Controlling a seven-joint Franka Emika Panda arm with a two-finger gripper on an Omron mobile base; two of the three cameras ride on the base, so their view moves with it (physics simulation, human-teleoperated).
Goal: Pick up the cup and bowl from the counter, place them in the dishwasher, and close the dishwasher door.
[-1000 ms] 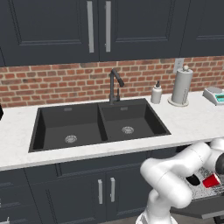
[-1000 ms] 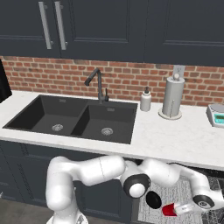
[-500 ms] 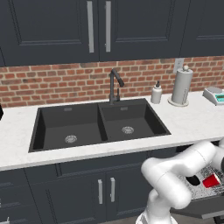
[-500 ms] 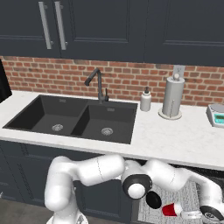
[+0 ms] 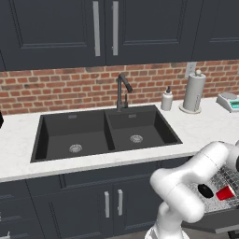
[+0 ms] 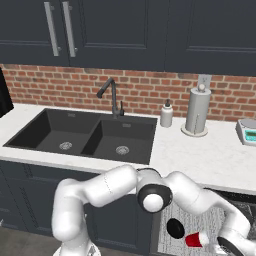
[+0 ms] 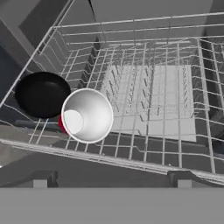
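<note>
Red cup (image 7: 86,116), white inside; black bowl (image 7: 42,94); grey wire rack (image 7: 175,65); white speckled counter (image 5: 205,122); black sink (image 5: 105,131)

White arm (image 5: 186,186), glossy, thick rounded tube links with bulbous elbow joints. Smooth shell, plain surface. In the right base view a dark grey ring with a round white cap (image 6: 152,198) sits at one joint, and another dark ring (image 6: 231,247) shows at the far link near the lower right corner. Two small dark finger tips (image 7: 39,178) are blocky, flat-topped, grey-black.
</note>
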